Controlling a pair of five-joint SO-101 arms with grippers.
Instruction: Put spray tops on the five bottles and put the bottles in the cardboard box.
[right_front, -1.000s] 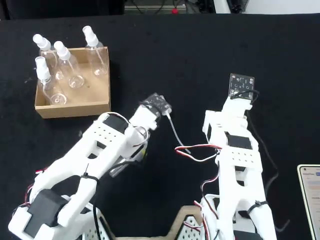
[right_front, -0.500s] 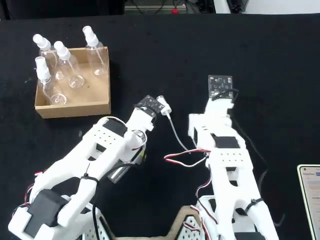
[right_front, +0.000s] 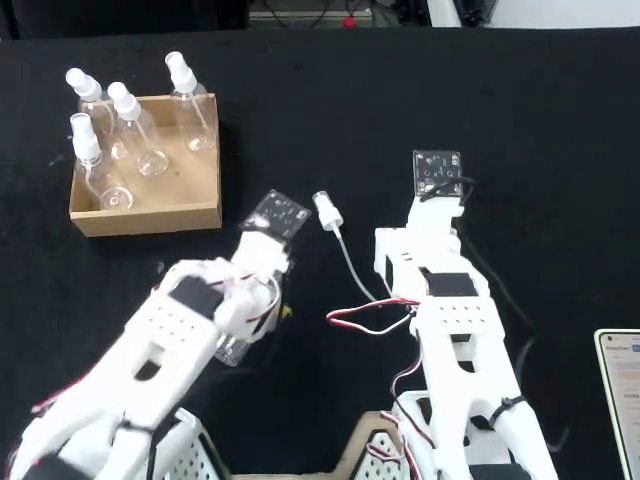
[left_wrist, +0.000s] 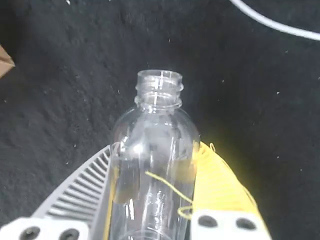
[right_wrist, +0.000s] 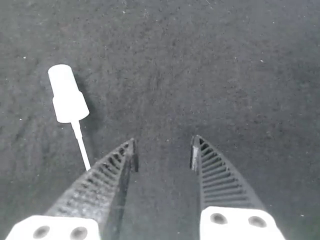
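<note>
Since the earlier frame the left gripper (left_wrist: 155, 150), fingers clenched on the uncapped bottle (left_wrist: 156, 120), has drawn back from the spray top (right_wrist: 67, 95), which lies on the bench (right_front: 520, 90) just ahead of, and to one side of, the released fingers of the right gripper (right_wrist: 162, 150). These should probably close on the top's head, not its tube. Well beyond the left fingers, the cardboard box (right_front: 145, 217) holds four capped bottles (right_front: 143, 140).

Left gripper (left_wrist: 156, 147) clamps the bottle (left_wrist: 159, 100); right gripper (right_wrist: 163, 145) hangs low, jaws parted.
</note>
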